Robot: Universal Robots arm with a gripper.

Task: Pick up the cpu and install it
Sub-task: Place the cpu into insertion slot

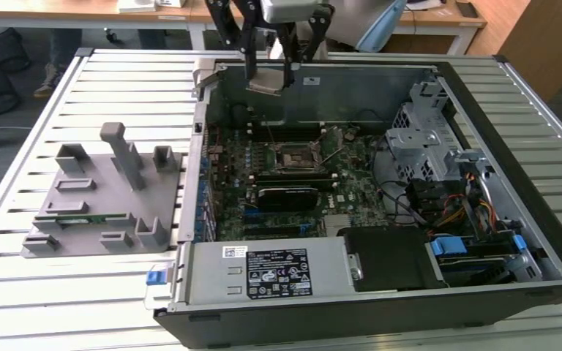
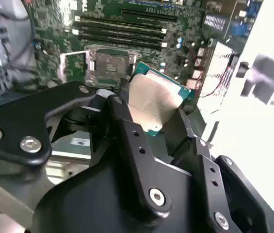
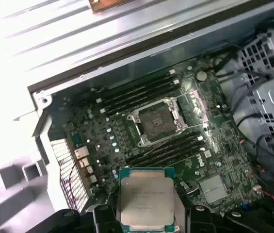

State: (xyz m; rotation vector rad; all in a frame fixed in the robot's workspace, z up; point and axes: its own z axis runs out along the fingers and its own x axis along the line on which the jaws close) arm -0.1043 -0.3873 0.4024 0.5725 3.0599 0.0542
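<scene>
at the top centre of the exterior view, the gripper (image 1: 267,73) hangs over the open computer case (image 1: 476,80), its fingers pinching the cpu (image 1: 266,82) by two edges. the pickup looks done, but the socket (image 1: 294,156) at mid-frame lies bare, so seating remains. both wrist views show the chip's silver lid with the socket beyond it. the exterior view shows the gap above the board and the grey parts stand (image 1: 105,197) at frame left.

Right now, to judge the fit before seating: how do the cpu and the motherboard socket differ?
The cpu is held aloft in the claw; the socket sits fixed on the motherboard. The cpu shows a pale metal top; the socket is dark and empty. Both are square.
</scene>
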